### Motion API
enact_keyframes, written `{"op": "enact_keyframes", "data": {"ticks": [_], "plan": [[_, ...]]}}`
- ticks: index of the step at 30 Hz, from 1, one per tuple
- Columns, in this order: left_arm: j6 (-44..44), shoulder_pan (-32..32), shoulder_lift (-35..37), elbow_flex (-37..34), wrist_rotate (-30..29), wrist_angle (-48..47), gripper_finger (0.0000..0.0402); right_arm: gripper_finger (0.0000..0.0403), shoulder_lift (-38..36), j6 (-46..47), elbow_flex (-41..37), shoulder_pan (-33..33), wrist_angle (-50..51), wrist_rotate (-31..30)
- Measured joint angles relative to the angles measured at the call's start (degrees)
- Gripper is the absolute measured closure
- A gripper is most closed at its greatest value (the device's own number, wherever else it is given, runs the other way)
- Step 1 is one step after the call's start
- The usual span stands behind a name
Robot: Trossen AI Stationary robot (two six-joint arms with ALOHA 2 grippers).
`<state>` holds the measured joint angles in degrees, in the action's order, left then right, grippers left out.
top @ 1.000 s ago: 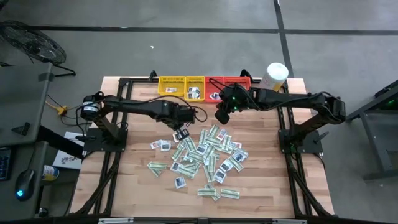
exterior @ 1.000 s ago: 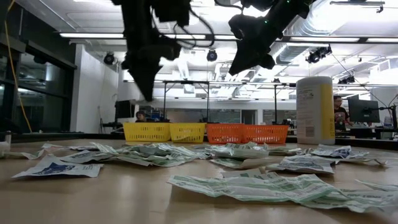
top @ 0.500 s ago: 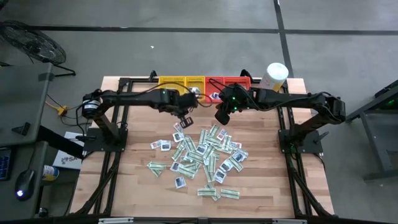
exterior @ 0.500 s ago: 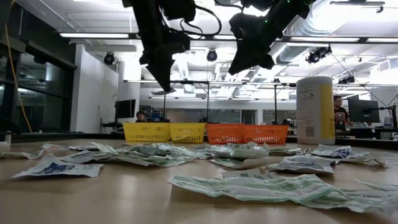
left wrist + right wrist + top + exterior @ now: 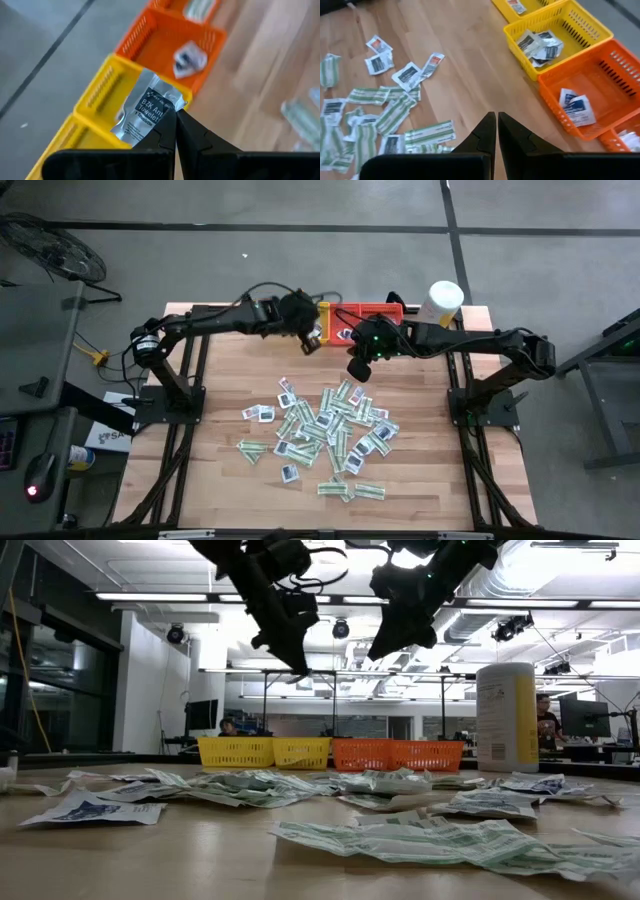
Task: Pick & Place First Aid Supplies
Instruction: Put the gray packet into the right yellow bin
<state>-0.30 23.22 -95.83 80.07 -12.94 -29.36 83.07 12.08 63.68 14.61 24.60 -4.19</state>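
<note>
My left arm hides most of the yellow trays [image 5: 262, 311] at the table's far edge. My left gripper [image 5: 175, 111] is closed on a packet [image 5: 145, 111], pinched at its corner, above a yellow tray. My right gripper [image 5: 497, 119] is closed, empty, near the red trays [image 5: 375, 313]. The pile [image 5: 325, 430] lies mid-table.
</note>
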Motion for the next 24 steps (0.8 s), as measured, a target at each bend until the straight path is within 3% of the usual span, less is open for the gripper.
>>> {"op": "enact_keyframes", "data": {"ticks": [7, 18, 24], "plan": [[-5.9, 5.6, -3.9, 0.1, 4.4, 4.8, 0.0401, 0.0391, 0.0, -0.7, 0.0, 0.4, 0.0, -4.9], [-29.0, 12.3, -11.8, 0.0, 14.0, 6.7, 0.0401, 0.0391, 0.0, -2.0, 0.0, 5.3, 0.0, -4.0], [-34.0, 13.6, -13.2, 0.0, 17.1, 9.2, 0.0401, 0.0391, 0.0, -2.1, 0.0, 7.4, 0.0, -2.7]]}}
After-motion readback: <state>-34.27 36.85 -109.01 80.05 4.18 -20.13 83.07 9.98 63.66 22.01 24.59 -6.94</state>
